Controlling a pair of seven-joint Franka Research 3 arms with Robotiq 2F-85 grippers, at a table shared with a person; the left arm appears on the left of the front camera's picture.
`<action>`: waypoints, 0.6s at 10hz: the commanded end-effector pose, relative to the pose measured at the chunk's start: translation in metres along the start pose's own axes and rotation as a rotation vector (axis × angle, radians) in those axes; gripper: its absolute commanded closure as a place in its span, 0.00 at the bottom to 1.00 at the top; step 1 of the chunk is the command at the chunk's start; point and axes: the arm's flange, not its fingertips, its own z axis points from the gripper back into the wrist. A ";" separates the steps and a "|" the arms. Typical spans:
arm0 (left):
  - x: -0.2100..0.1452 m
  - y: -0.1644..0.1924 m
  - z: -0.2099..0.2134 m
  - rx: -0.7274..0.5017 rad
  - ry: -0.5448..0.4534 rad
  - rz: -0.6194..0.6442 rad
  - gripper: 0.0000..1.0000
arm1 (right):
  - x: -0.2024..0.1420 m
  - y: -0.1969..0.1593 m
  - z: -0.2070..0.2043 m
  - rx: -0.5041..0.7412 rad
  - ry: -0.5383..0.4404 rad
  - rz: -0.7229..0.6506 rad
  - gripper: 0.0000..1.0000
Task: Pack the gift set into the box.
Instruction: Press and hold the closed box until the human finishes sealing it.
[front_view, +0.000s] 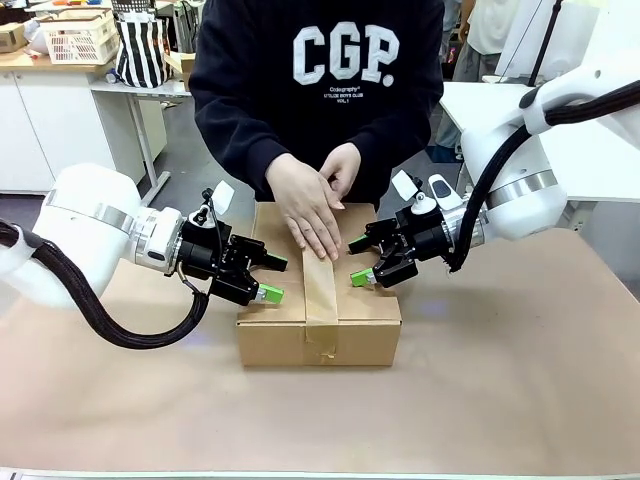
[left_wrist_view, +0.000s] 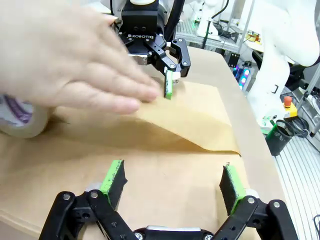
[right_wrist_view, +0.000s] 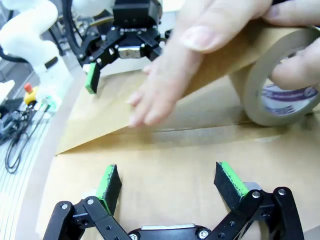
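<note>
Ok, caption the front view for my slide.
Person's hand smooths tape along the closed box, both open grippers flanking it.

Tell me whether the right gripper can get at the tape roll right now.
Probably not cleanly: the right gripper is open beside the box, but the person's hand holds the tape roll.

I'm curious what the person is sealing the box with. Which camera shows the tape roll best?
The right wrist view: the roll of brown tape is close and held in the person's fingers, its strip running out over the box. The left wrist view catches only its edge behind the person's hand. In the front view, hands cover it.
</note>
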 end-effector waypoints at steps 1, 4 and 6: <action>-0.003 0.000 -0.001 0.001 0.003 0.005 0.00 | -0.004 0.002 -0.001 -0.003 0.006 -0.004 0.00; -0.003 0.000 -0.001 0.001 0.003 0.005 0.00 | -0.004 0.002 -0.001 -0.003 0.006 -0.004 0.00; -0.003 0.000 -0.001 0.001 0.003 0.005 0.00 | -0.004 0.002 -0.001 -0.003 0.006 -0.004 0.00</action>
